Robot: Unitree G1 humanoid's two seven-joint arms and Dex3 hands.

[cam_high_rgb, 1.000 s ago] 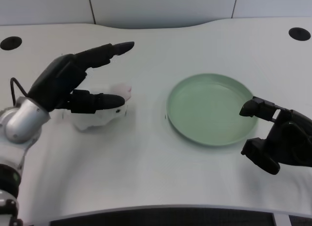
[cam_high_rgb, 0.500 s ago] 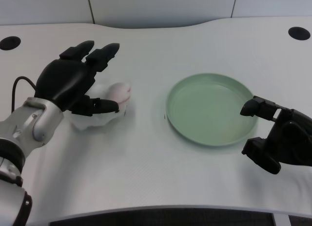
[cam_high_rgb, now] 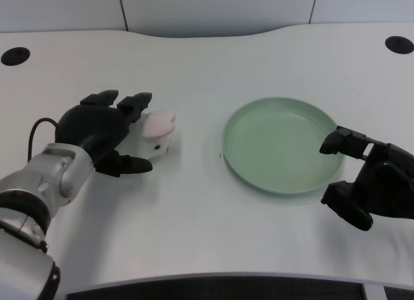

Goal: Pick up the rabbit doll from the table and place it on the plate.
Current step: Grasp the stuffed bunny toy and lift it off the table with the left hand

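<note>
The rabbit doll (cam_high_rgb: 156,132), white with pink ears, lies on the white table (cam_high_rgb: 194,216) left of centre. My left hand (cam_high_rgb: 103,133) is open around its left part: the fingers (cam_high_rgb: 132,106) reach over the doll's far side and the thumb (cam_high_rgb: 129,164) reaches under its near side, hiding much of the body. The doll still rests on the table. The pale green plate (cam_high_rgb: 246,159) sits right of centre with nothing on it, a short way to the right of the doll.
My right hand (cam_high_rgb: 365,187) rests curled at the plate's right rim. Two dark round holes (cam_high_rgb: 14,55) (cam_high_rgb: 397,44) mark the table's far corners. The table's front edge runs along the bottom.
My left hand has come down from above the doll and its spread fingers have opened wider around it. The doll has stayed about where it was; the plate and right hand are as before.
</note>
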